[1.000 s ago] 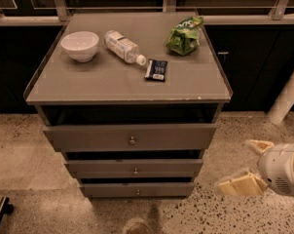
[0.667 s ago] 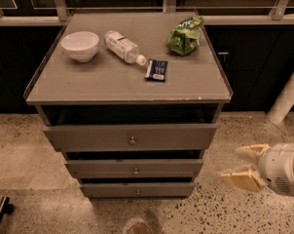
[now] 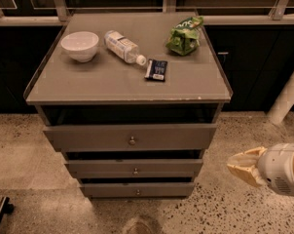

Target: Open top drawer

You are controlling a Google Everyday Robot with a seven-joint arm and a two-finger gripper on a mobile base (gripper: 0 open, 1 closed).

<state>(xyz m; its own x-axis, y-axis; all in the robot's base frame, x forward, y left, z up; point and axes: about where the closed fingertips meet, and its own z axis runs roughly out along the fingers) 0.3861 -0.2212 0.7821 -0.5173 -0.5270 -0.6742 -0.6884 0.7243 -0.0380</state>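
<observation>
Jaws on the gripper point(image 3: 243, 167): spread or closed, I can't tell. It hangs low off the right side of the cabinet point(image 3: 88, 84), apart from it. The top drawer point(image 3: 88, 138) is the cabinet's uppermost front, its knob point(image 3: 132, 141) untouched.

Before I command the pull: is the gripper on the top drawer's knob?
No, the gripper hangs off to the lower right, apart from the top drawer and its knob.

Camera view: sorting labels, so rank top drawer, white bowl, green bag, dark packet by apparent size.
Largest first: top drawer, white bowl, green bag, dark packet; bowl and bag look nearly alike. Gripper: low right, off the drawer.
</observation>
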